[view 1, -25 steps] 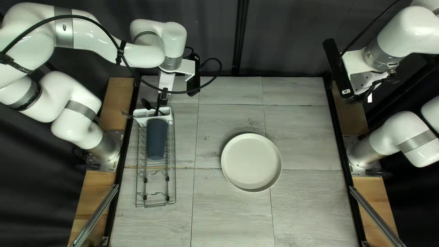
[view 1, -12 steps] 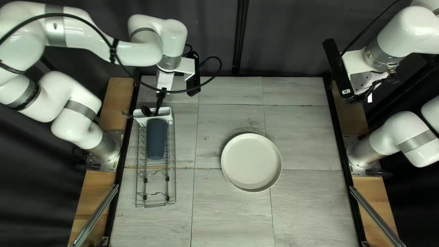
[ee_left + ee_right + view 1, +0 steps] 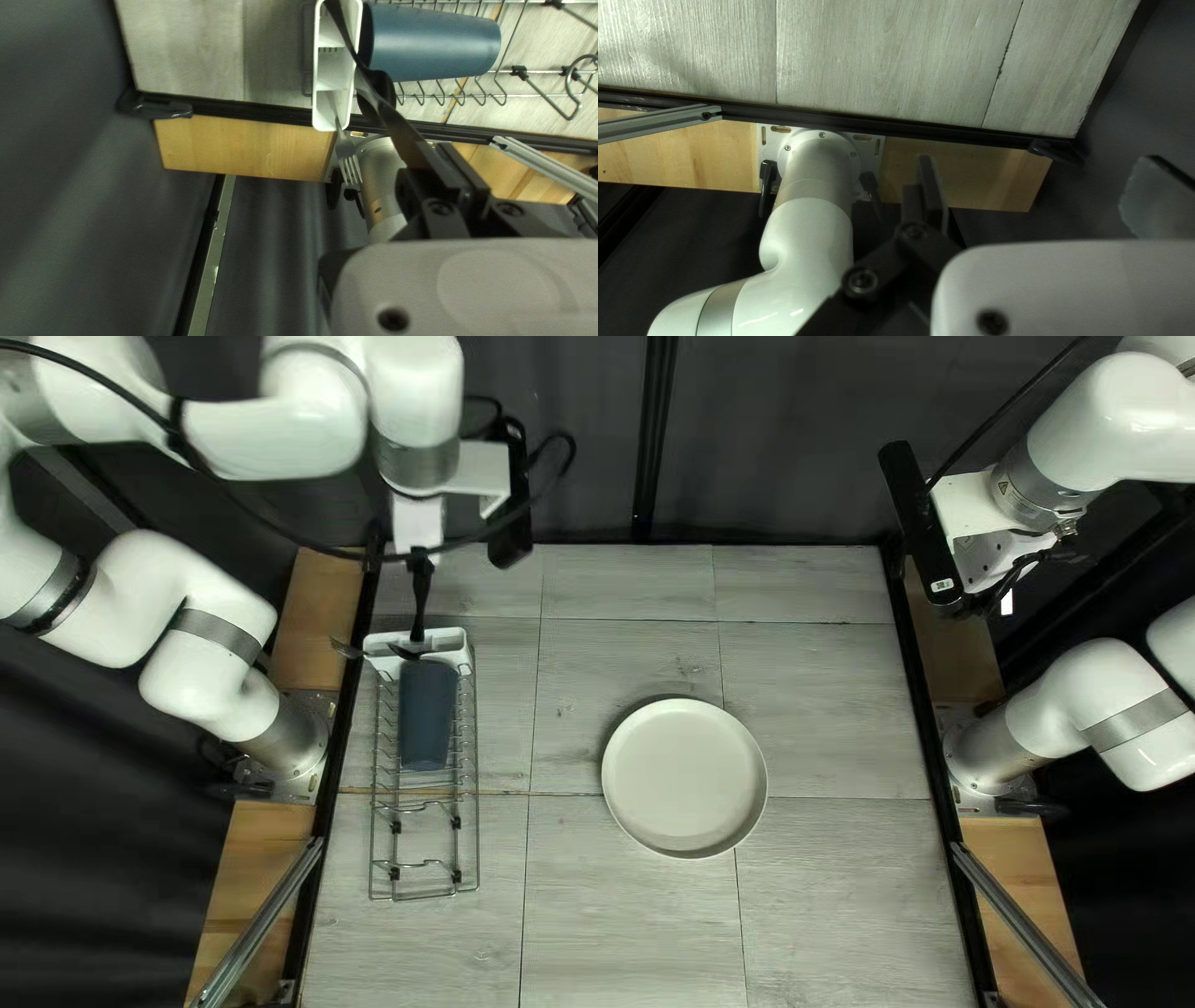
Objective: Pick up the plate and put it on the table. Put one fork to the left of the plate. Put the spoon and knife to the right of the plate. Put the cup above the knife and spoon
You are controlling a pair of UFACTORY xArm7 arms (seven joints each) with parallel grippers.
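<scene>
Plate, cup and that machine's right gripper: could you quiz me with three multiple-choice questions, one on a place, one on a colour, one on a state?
1. Where is the plate?
A) In the rack
B) On the table
C) In a gripper

2. What colour is the cup?
A) Red
B) Yellow
C) Blue

3. How is the right gripper?
A) Open
B) Shut on the plate
C) Shut on the cup

1 B: it lies flat there.
2 C: its side looks dark blue.
3 A: its fingers stand wide apart.

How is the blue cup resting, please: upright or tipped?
Tipped: the cup lies along the wire rack, wide end toward the white holder.
</scene>
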